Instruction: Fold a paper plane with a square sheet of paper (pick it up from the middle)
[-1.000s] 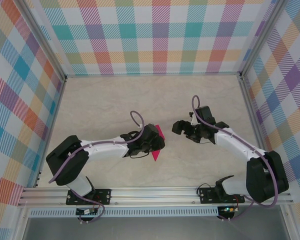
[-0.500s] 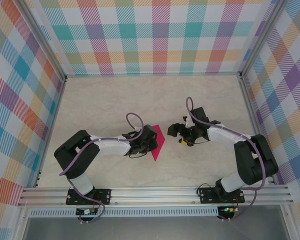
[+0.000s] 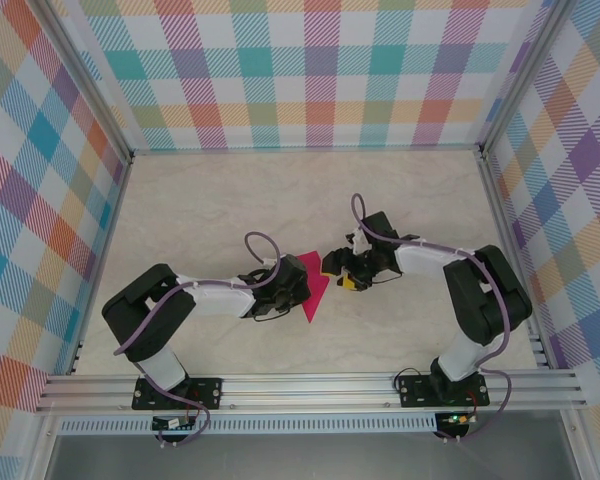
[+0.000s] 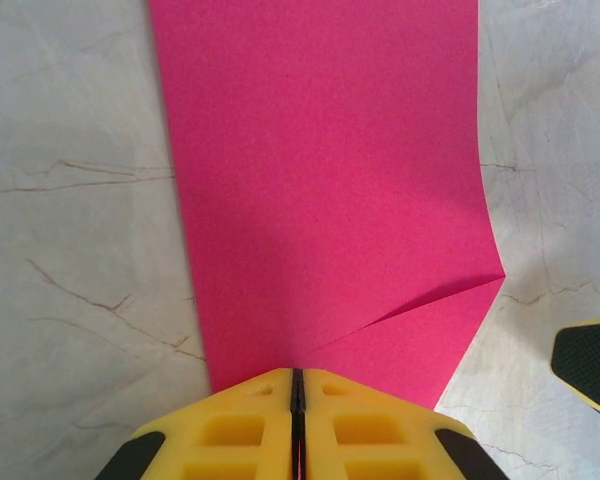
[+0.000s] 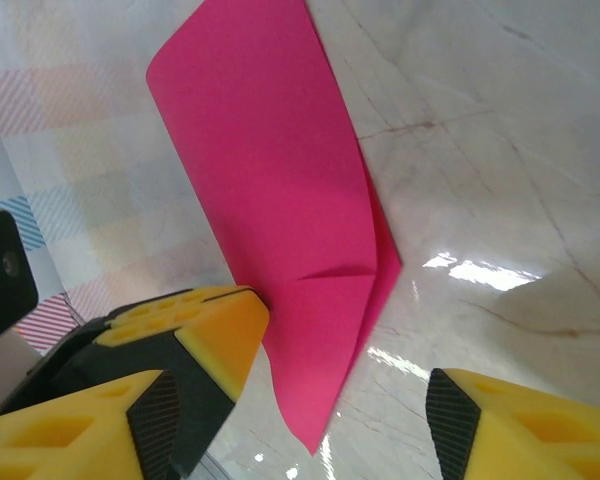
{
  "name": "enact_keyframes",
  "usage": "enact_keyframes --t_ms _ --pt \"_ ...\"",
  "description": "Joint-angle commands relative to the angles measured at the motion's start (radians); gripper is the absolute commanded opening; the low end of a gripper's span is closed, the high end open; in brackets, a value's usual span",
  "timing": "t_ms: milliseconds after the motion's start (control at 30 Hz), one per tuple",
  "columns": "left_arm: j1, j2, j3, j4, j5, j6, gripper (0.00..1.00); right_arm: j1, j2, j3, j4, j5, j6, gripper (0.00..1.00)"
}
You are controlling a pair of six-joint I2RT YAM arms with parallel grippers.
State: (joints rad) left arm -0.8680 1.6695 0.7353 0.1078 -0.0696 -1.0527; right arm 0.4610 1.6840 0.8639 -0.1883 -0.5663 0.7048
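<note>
The magenta sheet of paper (image 3: 313,285) is folded into a long narrow shape with one pointed end, on the table's middle. My left gripper (image 3: 298,288) is shut on its left edge. In the left wrist view the yellow fingertips (image 4: 298,372) meet on the paper (image 4: 330,180), where a crease line runs to the right edge. My right gripper (image 3: 340,272) stands open just right of the paper. In the right wrist view its jaws (image 5: 300,410) straddle the paper's pointed tip (image 5: 280,200), with the left gripper's fingers (image 5: 195,320) beside them.
The marble-pattern tabletop (image 3: 210,210) is walled by checked panels at the back and both sides. An aluminium rail (image 3: 310,385) with both arm bases runs along the near edge. One right finger pad (image 4: 590,360) shows at the left wrist view's lower right.
My left gripper has shut on the paper's edge after moving slightly left. My right arm has swung left up to the paper, its jaws narrowing somewhat.
</note>
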Motion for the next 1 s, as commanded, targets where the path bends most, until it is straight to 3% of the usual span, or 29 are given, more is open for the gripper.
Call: enact_keyframes --t_ms 0,367,767,967 --pt "0.006 -0.013 -0.024 -0.037 -0.013 -0.007 0.09 0.01 0.035 0.039 0.013 -0.014 0.008 0.66" --pt "0.005 -0.007 -0.027 -0.03 -0.003 -0.007 0.09 0.031 0.112 0.093 0.013 -0.024 0.025 0.59" --pt "0.006 -0.011 -0.033 -0.027 -0.002 -0.009 0.09 0.044 0.128 0.123 -0.045 0.052 0.019 0.61" --pt "0.005 -0.015 -0.033 -0.028 -0.001 -0.005 0.09 0.054 0.141 0.132 -0.023 -0.006 0.001 0.54"
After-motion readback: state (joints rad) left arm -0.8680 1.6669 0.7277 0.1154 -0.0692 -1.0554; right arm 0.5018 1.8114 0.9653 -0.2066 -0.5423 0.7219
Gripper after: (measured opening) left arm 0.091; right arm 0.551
